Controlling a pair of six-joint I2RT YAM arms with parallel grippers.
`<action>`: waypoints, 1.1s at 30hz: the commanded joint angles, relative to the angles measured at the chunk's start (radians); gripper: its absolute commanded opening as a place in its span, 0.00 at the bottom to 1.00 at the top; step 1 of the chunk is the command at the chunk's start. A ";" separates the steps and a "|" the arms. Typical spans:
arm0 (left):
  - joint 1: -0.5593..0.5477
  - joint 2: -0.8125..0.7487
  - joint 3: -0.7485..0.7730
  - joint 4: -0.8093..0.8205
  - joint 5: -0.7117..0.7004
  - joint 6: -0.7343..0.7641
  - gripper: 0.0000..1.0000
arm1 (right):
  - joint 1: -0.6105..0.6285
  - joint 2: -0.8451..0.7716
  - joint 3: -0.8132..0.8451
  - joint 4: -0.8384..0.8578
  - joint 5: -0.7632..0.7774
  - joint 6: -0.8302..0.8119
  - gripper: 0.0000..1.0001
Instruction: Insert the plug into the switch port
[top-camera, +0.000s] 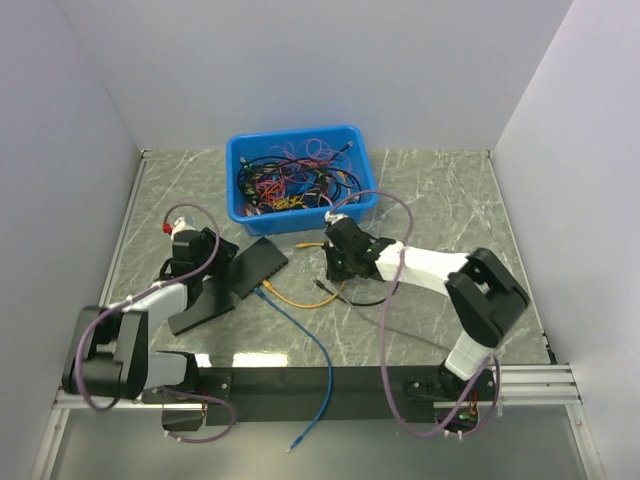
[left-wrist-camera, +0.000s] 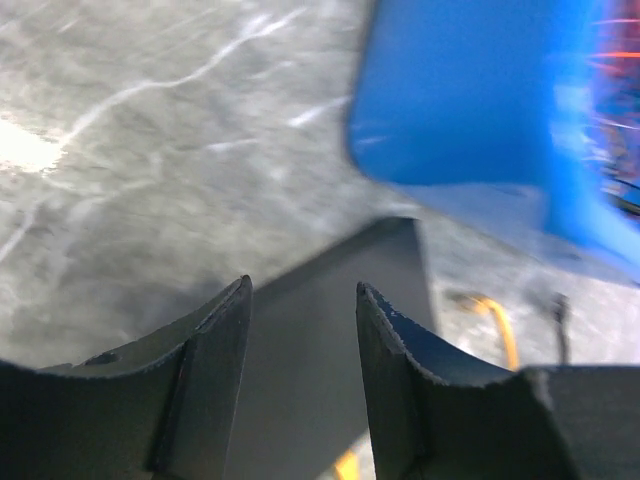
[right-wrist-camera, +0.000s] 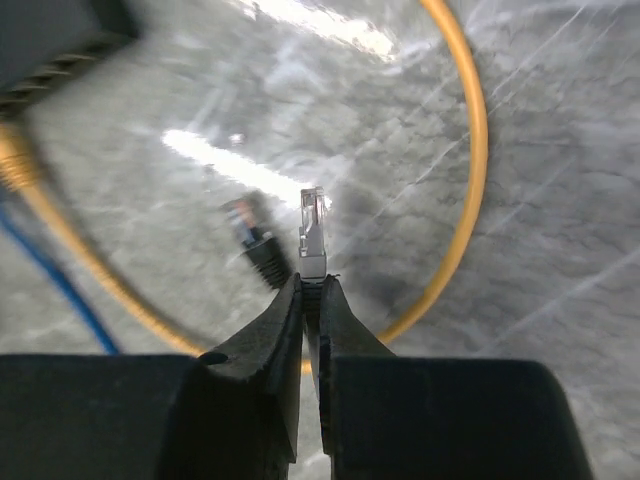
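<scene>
The black switch (top-camera: 258, 264) lies left of centre, with a blue cable (top-camera: 300, 330) and a yellow cable (top-camera: 300, 298) running from its near edge. My right gripper (right-wrist-camera: 312, 281) is shut on a clear plug with a grey boot (right-wrist-camera: 312, 226) and holds it above the table, right of the switch's port side (right-wrist-camera: 55, 45). Another plug with a black boot (right-wrist-camera: 256, 240) lies on the table beside it. My left gripper (left-wrist-camera: 300, 288) is open, its fingers above the switch's left part.
A blue bin (top-camera: 300, 178) full of tangled cables stands behind the switch and fills the upper right of the left wrist view (left-wrist-camera: 470, 100). The yellow cable loops on the table around the held plug (right-wrist-camera: 470, 170). A black pad (top-camera: 200, 305) lies near the left arm.
</scene>
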 joint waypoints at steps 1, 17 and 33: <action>-0.008 -0.137 -0.004 -0.023 0.052 0.005 0.52 | 0.030 -0.158 -0.029 0.104 -0.001 -0.033 0.00; -0.256 -0.557 0.071 -0.195 0.090 -0.043 0.55 | 0.237 -0.488 -0.192 0.351 -0.034 -0.164 0.00; -0.486 -0.457 0.091 -0.077 0.073 -0.018 0.52 | 0.253 -0.468 -0.161 0.345 -0.018 -0.170 0.00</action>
